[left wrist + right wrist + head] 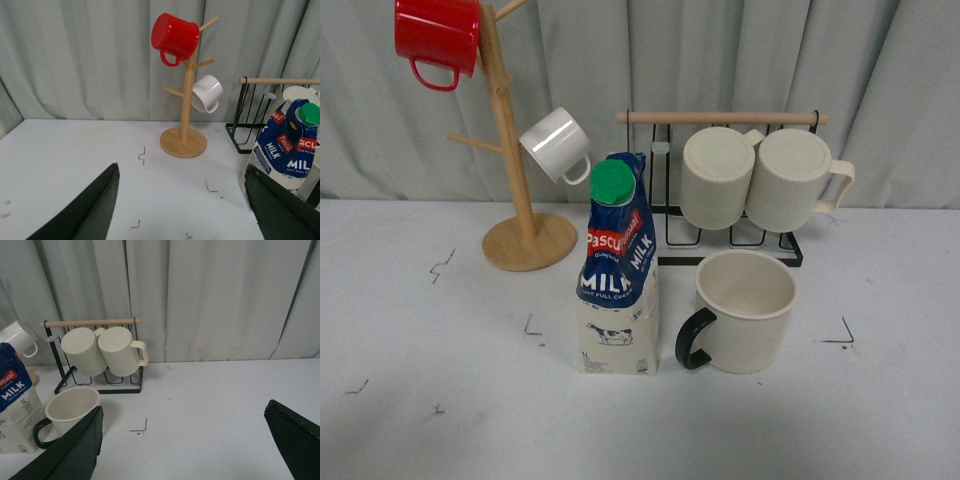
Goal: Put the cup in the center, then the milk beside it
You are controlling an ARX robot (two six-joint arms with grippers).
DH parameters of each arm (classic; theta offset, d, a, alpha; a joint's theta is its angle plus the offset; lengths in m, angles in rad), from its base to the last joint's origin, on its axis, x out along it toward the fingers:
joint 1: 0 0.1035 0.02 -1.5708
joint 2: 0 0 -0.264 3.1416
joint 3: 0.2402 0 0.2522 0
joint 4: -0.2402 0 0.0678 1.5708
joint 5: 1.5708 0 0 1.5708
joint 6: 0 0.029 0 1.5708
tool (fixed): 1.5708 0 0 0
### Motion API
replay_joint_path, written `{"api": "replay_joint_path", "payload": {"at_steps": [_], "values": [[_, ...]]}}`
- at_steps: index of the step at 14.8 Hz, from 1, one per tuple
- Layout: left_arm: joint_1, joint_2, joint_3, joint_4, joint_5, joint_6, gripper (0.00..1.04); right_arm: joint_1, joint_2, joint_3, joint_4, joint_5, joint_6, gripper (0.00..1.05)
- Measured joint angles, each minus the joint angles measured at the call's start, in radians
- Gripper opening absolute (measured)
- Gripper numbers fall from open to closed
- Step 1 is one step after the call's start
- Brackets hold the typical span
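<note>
The cup [747,310] stands upright near the table [420,400] center, its black handle at about 8 o'clock. The milk [618,270] stands just beside it, at its 9 o'clock. The left gripper [182,210] and the right gripper [182,440] both have their fingers spread wide, holding nothing.

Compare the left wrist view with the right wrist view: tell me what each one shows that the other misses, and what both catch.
Only the left wrist view shows the red mug on the wooden mug tree and the milk carton's green cap. Only the right wrist view clearly shows the cup with its black handle and the two ribbed mugs on the wire rack. Both show the milk carton, the small white mug, the curtain and open fingers.
</note>
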Motion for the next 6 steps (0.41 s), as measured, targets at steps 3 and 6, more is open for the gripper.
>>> {"api": "replay_joint_path", "payload": {"at_steps": [3, 6], "values": [[0.0, 0.0, 0.0, 0.0, 0.0, 0.001, 0.98, 0.0, 0.0, 0.0, 0.0, 0.0, 0.0, 0.98], [0.0, 0.0, 0.0, 0.0, 0.0, 0.001, 0.98, 0.0, 0.0, 0.0, 0.0, 0.0, 0.0, 0.98]]}}
